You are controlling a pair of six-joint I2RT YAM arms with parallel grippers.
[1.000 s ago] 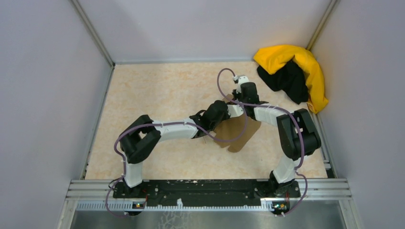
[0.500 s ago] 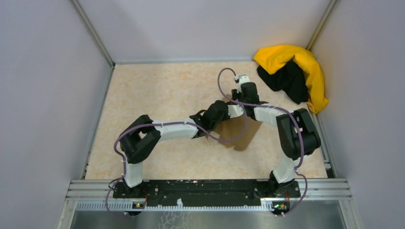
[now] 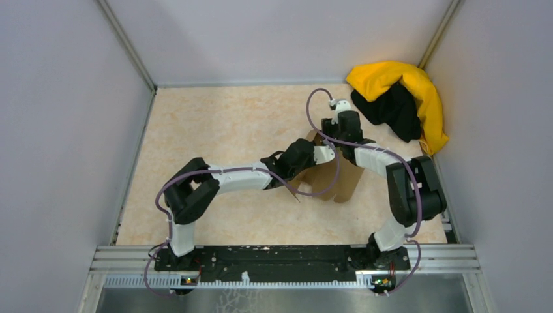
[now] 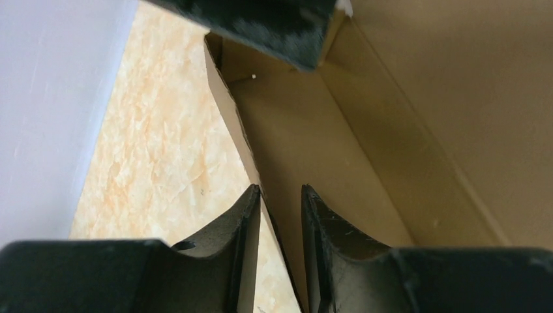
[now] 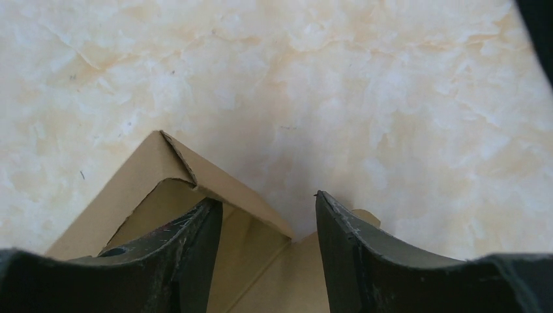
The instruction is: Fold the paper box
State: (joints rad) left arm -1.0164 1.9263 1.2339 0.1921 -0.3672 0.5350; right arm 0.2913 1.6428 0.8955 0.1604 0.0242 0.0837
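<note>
The paper box [image 3: 342, 182] is a brown cardboard mailer, partly raised, lying right of centre on the table. In the left wrist view its inner panels [image 4: 391, 130] fill the right side. My left gripper [image 3: 317, 154] [image 4: 279, 190] is narrowly open, with a thin upright wall of the box between its fingers. My right gripper [image 3: 325, 139] [image 5: 269, 199] is about half open just above the box's far corner [image 5: 189, 176], and a folded flap edge sits between its fingers.
A yellow-and-black cloth heap [image 3: 401, 98] lies in the far right corner. Grey walls enclose the table on three sides. A purple cable [image 3: 319, 189] from the left arm hangs across the box. The arm bases stand on the black rail [image 3: 280, 261] at the near edge.
The right arm has shifted right and a little farther back. The box has swung to the right with it, and its near flap now points more to the right. The left arm has barely moved.
</note>
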